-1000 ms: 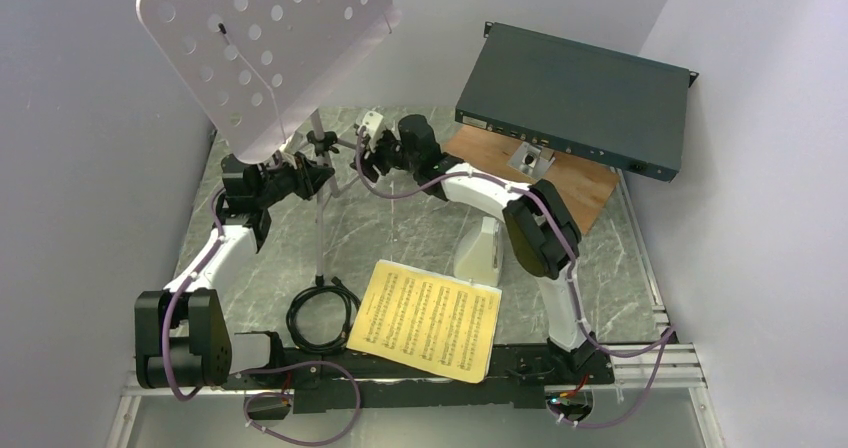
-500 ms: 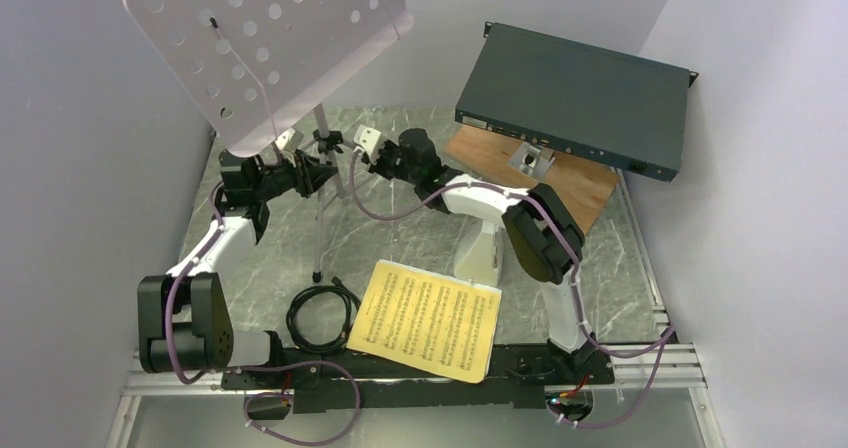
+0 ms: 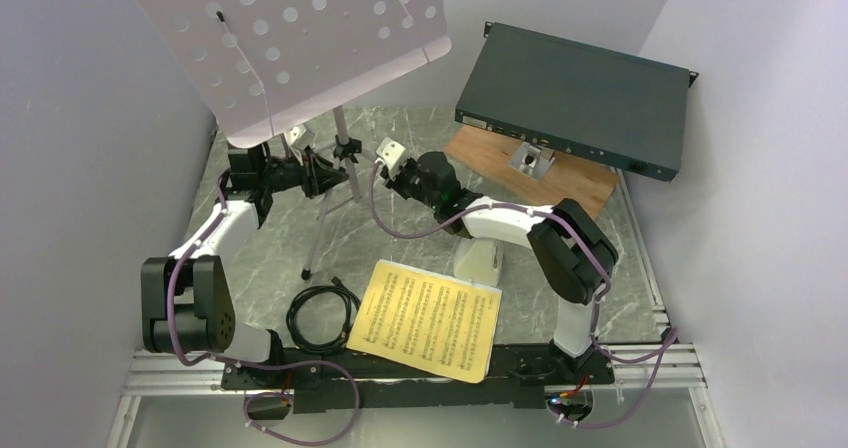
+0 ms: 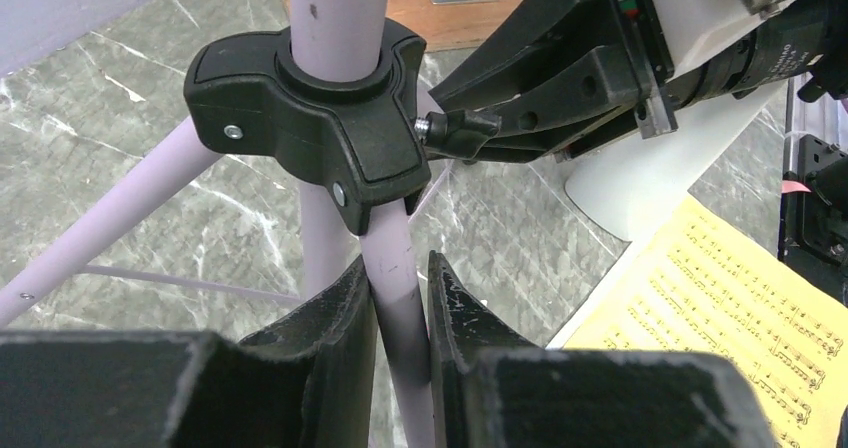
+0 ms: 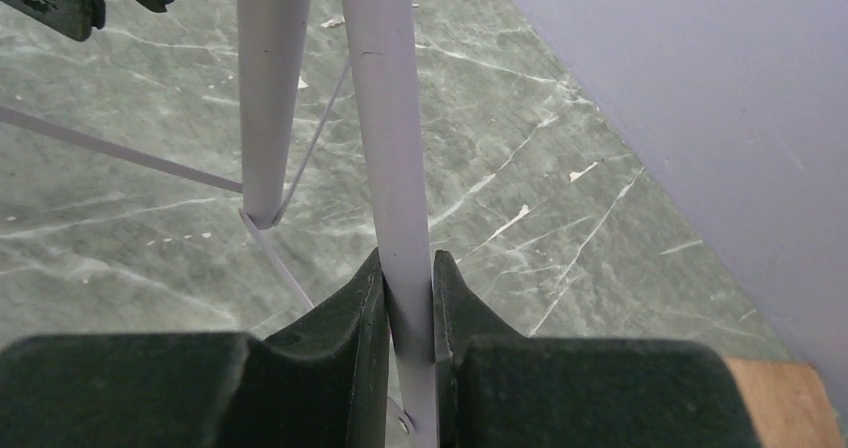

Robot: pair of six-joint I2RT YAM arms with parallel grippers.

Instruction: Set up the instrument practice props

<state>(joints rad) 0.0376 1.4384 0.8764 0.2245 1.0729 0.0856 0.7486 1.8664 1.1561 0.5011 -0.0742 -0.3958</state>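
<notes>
The pale grey perforated music stand (image 3: 290,38) stands at the back left on its silver tripod, with a black hub (image 4: 310,118) on the pole. My left gripper (image 3: 322,173) is shut on a tripod leg (image 4: 400,298) just below the hub. My right gripper (image 3: 368,166) is shut on another tripod leg (image 5: 395,148) from the right side. The yellow sheet-music pages (image 3: 425,318) lie at the front centre. The white pyramid metronome (image 3: 478,258) stands behind them, partly hidden by my right arm.
A coiled black cable (image 3: 322,318) lies left of the pages. A large dark-green metal box (image 3: 580,98) leans at the back right over a wooden board (image 3: 585,183). Walls close in on the left, back and right.
The stand has shifted to the right and its desk has swung rightward. My left gripper moved right with the tripod, still gripping its leg, and my right gripper has closed on another leg.
</notes>
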